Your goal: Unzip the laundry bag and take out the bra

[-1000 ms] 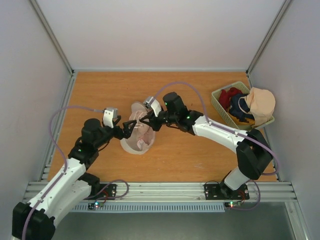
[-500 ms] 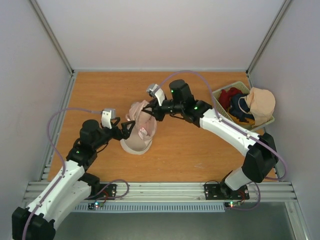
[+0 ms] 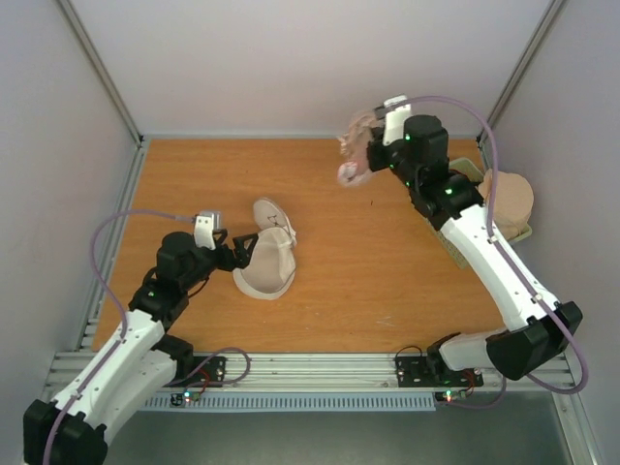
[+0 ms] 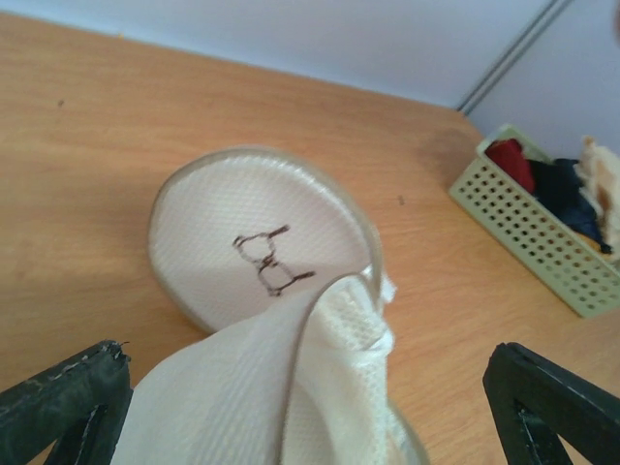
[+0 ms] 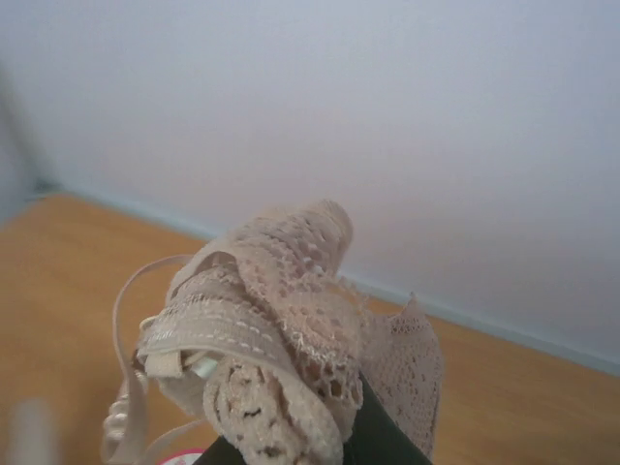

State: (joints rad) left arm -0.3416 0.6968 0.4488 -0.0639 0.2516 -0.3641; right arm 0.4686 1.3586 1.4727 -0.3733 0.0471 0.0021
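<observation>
1. Right gripper [image 3: 371, 161]: clamped on the small, soft, dusty pink-beige lace bra [image 3: 351, 158]. The bra hangs in the air over the far right of the wooden tabletop [image 3: 339, 300], well apart from its pouch. In the right wrist view it sits bunched over the dark finger, with a thin strap [image 5: 124, 320] looping loose.
2. Left gripper [image 3: 240, 254]: fingers spread wide. The raised flap of the round, off-white mesh laundry bag [image 3: 266, 271] lies between them, unclamped. The bag rests opened, left of centre.
3. Hazard, slippage: the hold is on a wad of lace (not a firm seam), so a fast swing could likely shed it.
4. Hazard, snagging: the loose strap could catch on the wrist or on the purple cable [image 3: 455, 100].
5. Hazard, misplacement: releasing over the green perforated plastic basket [image 4: 542, 257] would mix the bra with the red cloth [image 4: 509, 160], the navy cloth [image 4: 560, 189] and the pale peach garment [image 3: 511, 199].
6. Markings: a small black spectacles-like mark [image 4: 266, 262] on one bag face. A round white label with a red rim shows on the bra. No brand or legible writing is visible.
</observation>
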